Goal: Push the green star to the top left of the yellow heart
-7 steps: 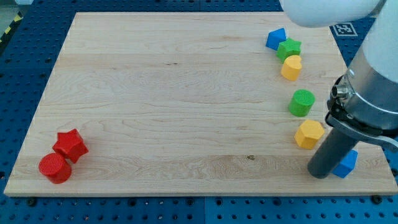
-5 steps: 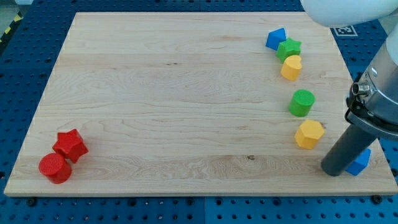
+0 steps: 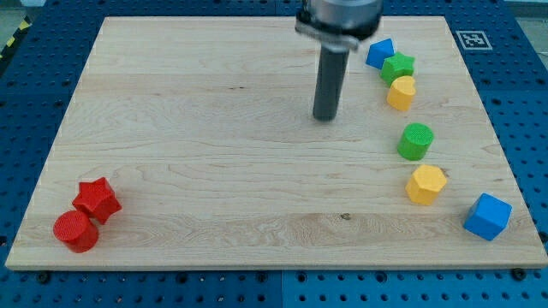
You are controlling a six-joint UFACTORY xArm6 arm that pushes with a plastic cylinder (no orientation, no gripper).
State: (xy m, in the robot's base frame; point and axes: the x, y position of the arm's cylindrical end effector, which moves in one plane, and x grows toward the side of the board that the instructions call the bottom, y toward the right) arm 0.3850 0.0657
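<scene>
The green star (image 3: 397, 66) lies near the board's top right, touching a blue block (image 3: 380, 53) on its upper left and the yellow heart (image 3: 401, 92) just below it. My tip (image 3: 324, 118) rests on the bare wood to the left of these blocks, a little lower than the yellow heart and well apart from it. The rod rises straight toward the view's top.
A green cylinder (image 3: 415, 141), a yellow hexagon (image 3: 425, 184) and a blue cube (image 3: 488, 216) run down the right side. A red star (image 3: 96, 199) and a red cylinder (image 3: 75, 231) sit at the bottom left. The wooden board (image 3: 214, 154) has blue pegboard around it.
My tip has moved from the bottom right, beside the blue cube, up and left to the upper middle of the board. The blue cube sits slightly further right than at first.
</scene>
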